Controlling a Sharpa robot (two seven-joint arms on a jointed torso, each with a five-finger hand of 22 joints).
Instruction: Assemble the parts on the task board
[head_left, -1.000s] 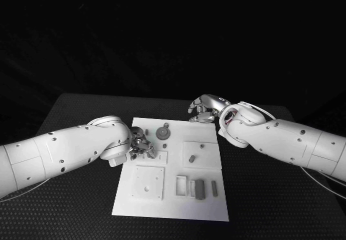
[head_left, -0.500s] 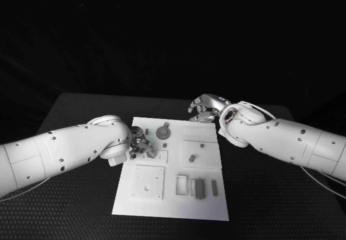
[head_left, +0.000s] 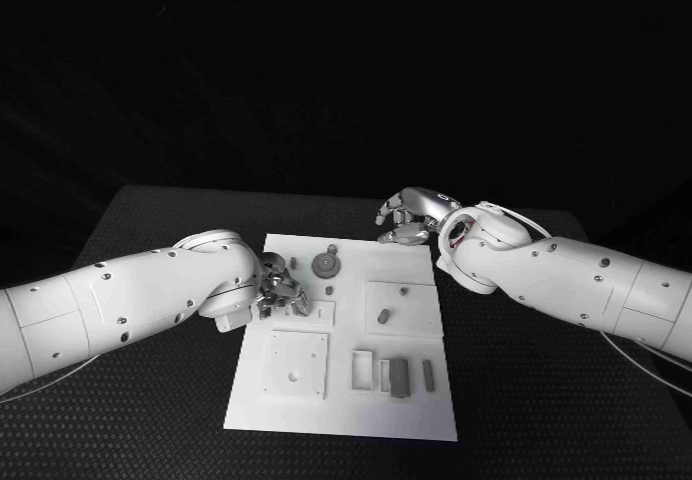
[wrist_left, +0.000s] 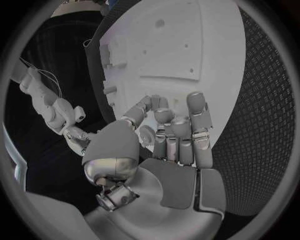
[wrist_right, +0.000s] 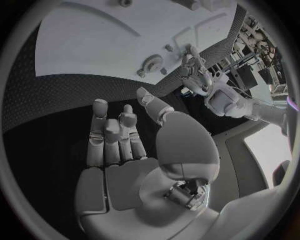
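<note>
The white task board lies in the middle of the black table. On it are a round grey gear-like part, a small peg in a square recess, and grey blocks near the front. My left hand is low over the board's left side, its fingers curled over small grey parts. In the left wrist view the thumb and fingertips of my left hand come close together above the board; any part between them is hidden. My right hand hovers at the far right corner, and the right wrist view shows it spread and holding nothing.
A square plate with a hole and an open rectangular frame sit on the board's near half. Black table surface surrounds the board on all sides. My right forearm reaches over the table's right side.
My left hand's fingers have stayed still at the board's left side. The right arm has not moved.
</note>
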